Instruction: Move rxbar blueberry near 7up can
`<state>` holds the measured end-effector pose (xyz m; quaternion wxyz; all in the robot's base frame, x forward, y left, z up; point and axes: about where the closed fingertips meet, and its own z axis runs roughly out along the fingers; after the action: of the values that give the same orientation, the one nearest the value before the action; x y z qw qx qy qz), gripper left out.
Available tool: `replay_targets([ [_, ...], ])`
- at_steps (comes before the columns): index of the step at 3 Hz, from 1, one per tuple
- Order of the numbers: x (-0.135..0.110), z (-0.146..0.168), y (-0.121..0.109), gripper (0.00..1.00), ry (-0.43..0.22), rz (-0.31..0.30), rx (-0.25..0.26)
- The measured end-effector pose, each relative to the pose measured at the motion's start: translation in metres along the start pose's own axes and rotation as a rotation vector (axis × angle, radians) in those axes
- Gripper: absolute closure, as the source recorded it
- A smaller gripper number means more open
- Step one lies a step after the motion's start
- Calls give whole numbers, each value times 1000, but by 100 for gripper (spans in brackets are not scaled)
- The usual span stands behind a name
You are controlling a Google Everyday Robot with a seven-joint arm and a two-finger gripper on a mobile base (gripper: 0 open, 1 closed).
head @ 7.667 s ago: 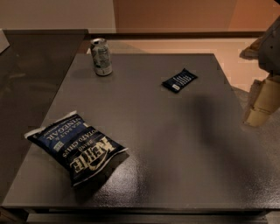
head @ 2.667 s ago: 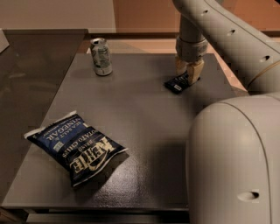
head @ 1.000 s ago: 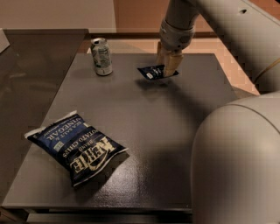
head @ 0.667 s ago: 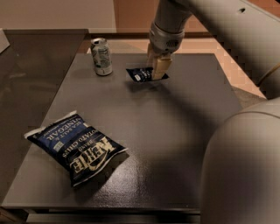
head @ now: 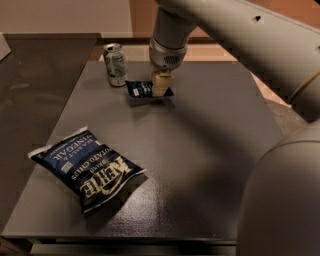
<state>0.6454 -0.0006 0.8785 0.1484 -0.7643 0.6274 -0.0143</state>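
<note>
I see a dark grey table (head: 200, 150), a darker counter (head: 35, 90) at its left and a pale wall (head: 65, 15) behind.

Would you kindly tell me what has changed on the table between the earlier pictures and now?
The gripper came in from the table's right edge, took hold of the snack bar and carried it across toward the soda can. It now holds the bar close beside the can. The can and the chip bag stayed where they were.

gripper (head: 159, 86) at back of table (head: 210, 150), pinches rxbar blueberry (head: 140, 89) | bar nr 7up can (head: 115, 65), not touching | chip bag (head: 87, 167) well apart, nr front edge
</note>
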Motion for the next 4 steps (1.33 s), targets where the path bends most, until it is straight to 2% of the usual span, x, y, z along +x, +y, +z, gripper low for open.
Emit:
replay_targets([
  [1,-14,8,-15,100,11,12,28],
  [2,-25,13,-30,83,9,8,41],
  [4,-31,28,-56,35,20,-5,55],
])
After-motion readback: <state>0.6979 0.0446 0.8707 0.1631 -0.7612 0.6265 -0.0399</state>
